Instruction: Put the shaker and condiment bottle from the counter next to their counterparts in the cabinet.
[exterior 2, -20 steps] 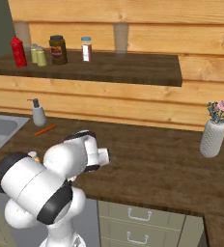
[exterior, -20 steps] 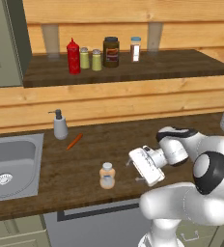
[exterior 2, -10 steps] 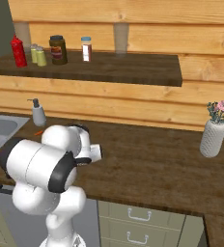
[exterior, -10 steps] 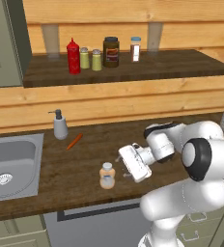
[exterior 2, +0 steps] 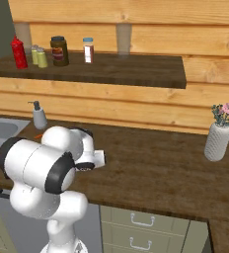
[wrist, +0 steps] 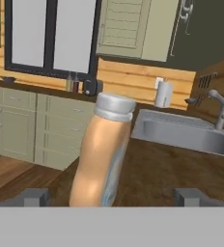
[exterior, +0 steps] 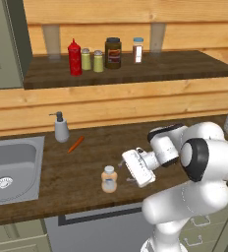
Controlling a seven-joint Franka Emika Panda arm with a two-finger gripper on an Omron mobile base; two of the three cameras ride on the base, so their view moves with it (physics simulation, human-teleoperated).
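1. The counter [exterior: 86, 167] is a long dark wooden worktop with a steel sink [exterior: 10, 167] at its left end. A grey soap dispenser [exterior: 61, 128] and a small orange object [exterior: 75, 144] lie near the sink.
2. The cabinet [exterior: 130, 71] shelf above carries, left to right, a red squeeze bottle [exterior: 74, 58], two small yellow shakers [exterior: 92, 60] standing side by side, a dark brown jar [exterior: 113, 52] and a blue-capped jar [exterior: 138, 50].
3. Progress: with both shakers on the shelf beside the red bottle, the shaker half of the task appears complete. The bottle half is not yet done.
4. The hand [exterior: 128, 170] is level with the counter, just right of the condiment bottle [exterior: 108, 178]. Its fingers are spread fully apart and grip nothing.
5. The condiment bottle stands upright on the counter near the front edge, cap up, long axis vertical. In the hand view it lies between the two fingertips [wrist: 34, 197], leaning slightly, likely from camera roll.
6. Remaining: clench on the bottle, lift it, and set it beside the red squeeze bottle.
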